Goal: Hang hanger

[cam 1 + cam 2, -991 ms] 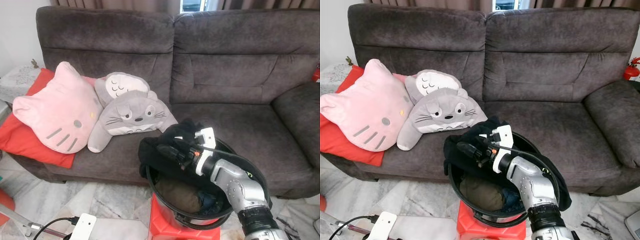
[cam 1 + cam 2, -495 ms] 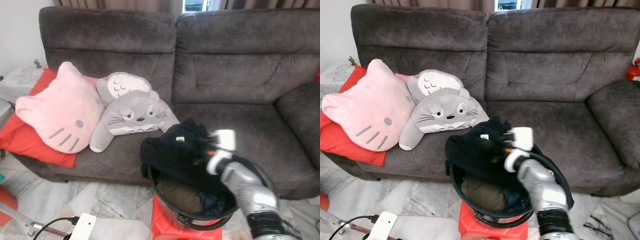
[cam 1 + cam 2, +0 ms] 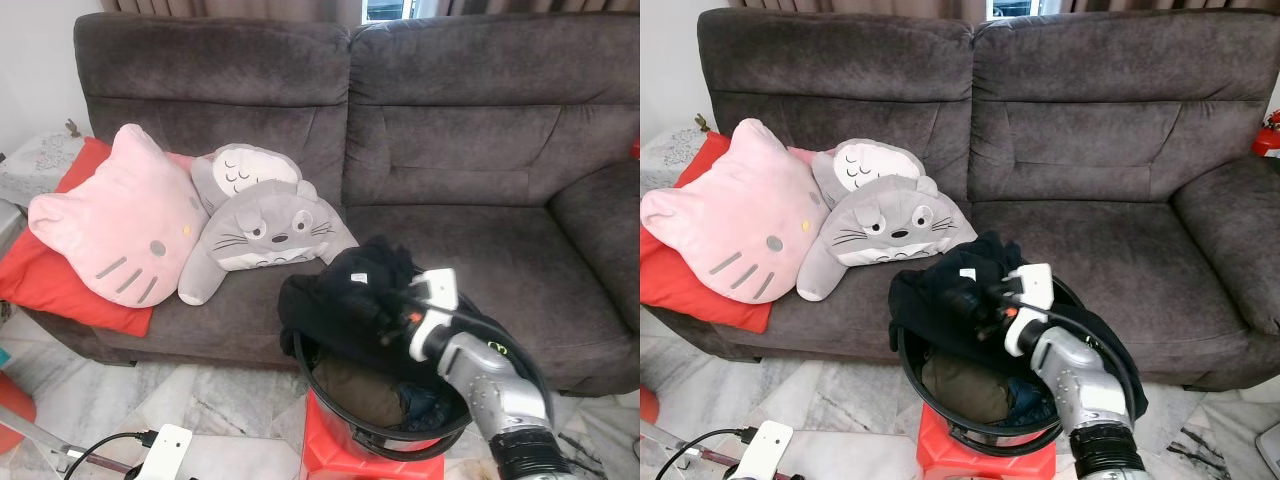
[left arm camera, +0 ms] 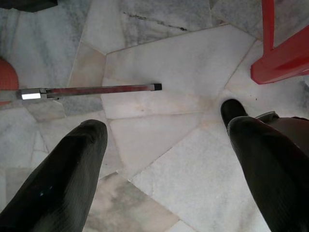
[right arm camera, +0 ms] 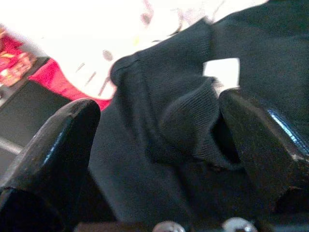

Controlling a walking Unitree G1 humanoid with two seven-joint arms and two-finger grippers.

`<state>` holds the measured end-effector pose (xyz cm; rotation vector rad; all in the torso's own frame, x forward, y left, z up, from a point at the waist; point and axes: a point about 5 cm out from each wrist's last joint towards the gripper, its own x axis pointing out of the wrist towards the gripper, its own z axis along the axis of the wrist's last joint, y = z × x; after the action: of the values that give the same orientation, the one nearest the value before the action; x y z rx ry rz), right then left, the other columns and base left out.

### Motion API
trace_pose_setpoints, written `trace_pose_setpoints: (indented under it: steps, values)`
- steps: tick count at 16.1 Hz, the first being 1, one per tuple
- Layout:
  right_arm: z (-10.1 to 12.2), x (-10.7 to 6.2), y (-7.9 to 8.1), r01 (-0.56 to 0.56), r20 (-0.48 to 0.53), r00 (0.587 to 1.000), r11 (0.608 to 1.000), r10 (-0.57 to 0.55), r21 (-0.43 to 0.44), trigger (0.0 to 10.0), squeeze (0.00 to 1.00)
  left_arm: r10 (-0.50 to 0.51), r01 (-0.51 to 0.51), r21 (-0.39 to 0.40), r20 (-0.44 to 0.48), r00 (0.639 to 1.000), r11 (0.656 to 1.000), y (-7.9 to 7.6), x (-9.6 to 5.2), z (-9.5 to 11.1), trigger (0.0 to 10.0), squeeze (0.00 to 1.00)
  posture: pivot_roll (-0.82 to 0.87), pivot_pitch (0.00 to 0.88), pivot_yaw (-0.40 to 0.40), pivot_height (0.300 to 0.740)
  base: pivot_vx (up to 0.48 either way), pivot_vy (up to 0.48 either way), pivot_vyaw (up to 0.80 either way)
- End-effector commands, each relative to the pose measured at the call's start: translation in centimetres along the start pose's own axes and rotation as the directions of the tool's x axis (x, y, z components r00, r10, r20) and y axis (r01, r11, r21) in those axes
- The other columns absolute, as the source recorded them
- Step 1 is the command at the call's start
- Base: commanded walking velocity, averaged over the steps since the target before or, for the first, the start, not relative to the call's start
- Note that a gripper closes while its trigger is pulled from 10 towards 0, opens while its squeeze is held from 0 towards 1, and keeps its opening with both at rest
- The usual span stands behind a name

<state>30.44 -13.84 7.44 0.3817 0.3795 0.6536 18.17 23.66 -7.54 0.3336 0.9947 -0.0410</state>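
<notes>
Both eye views are evenly daylit and sharp. The right wrist view blows out white along its top, soft throughout

A bucket point(image 3: 330, 395) stands on a stool point(image 3: 330, 450) on the floor point(image 3: 230, 410), just before the sofa's point(image 3: 450, 130) front edge. A garment point(image 3: 340, 300) drapes over the bucket's rim. Four cushions and plush toys point(image 3: 110, 230) lie at the sofa's left end. The right pincer point(image 3: 975, 300) hovers over the garment.

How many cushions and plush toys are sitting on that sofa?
4, all at the sofa's left end: a red cushion, a pink cat-face cushion on it, and two grey plush toys. More may be hidden behind them.
</notes>
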Motion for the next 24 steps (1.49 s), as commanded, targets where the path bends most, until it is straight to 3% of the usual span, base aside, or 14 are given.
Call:
trace_pose_setpoints:
  steps: [1, 6, 11, 17, 20, 23, 24]
  values:
    - [0.2, 0.3, 0.0, -0.013, -0.021, 1.000, 1.000, 0.013, -0.012, 10.0, 0.00, 0.001, -0.001, 0.016, -0.011, 1.000, 1.000, 0.1, 0.0, -0.3, 10.0, 0.00, -0.13, 0.000, 0.043, 0.740, 0.000, 0.000, 0.00]
    - [-0.2, 0.3, -0.8, 0.039, -0.048, 0.998, 0.999, -0.038, 0.009, 10.0, 0.00, 0.002, -0.001, 0.014, -0.012, 1.000, 1.000, 0.1, 0.0, -0.3, 10.0, 0.00, -0.13, 0.000, 0.046, 0.740, 0.000, 0.000, 0.00]
    - [-0.7, 0.2, -0.6, 0.016, -0.055, 0.998, 0.999, -0.015, 0.031, 10.0, 0.00, 0.001, -0.001, 0.017, -0.013, 1.000, 1.000, 0.2, -0.1, -0.3, 10.0, 0.00, -0.13, 0.000, 0.047, 0.740, 0.000, 0.000, 0.00]
    - [-0.7, 0.0, 0.0, -0.102, -0.064, 0.993, 0.995, 0.103, 0.016, 10.0, 0.00, 0.002, -0.002, 0.020, -0.014, 1.000, 1.000, 0.2, -0.1, -0.3, 10.0, 0.00, -0.12, 0.000, 0.045, 0.740, 0.000, 0.000, 0.00]
    - [-0.8, 0.1, -0.7, -0.066, -0.070, 0.995, 0.998, 0.067, 0.024, 10.0, 0.00, 0.002, -0.001, 0.022, -0.015, 1.000, 1.000, 0.3, -0.1, -0.4, 10.0, 0.00, -0.12, 0.000, 0.047, 0.740, 0.000, 0.000, 0.00]
    - [-0.5, 0.7, -2.6, 0.120, -0.067, 0.991, 0.991, -0.115, 0.067, 10.0, 0.00, 0.004, -0.003, 0.023, -0.015, 1.000, 1.000, 0.4, -0.1, -0.4, 10.0, 0.00, -0.12, 0.000, 0.049, 0.740, 0.000, 0.000, 0.00]
    - [-0.3, 0.9, -2.4, 0.105, -0.059, 0.993, 0.992, -0.102, 0.068, 10.0, 0.00, 0.004, -0.004, 0.023, -0.015, 1.000, 1.000, 0.4, -0.1, -0.4, 10.0, 0.00, -0.12, 0.000, 0.051, 0.740, 0.000, 0.000, 0.00]
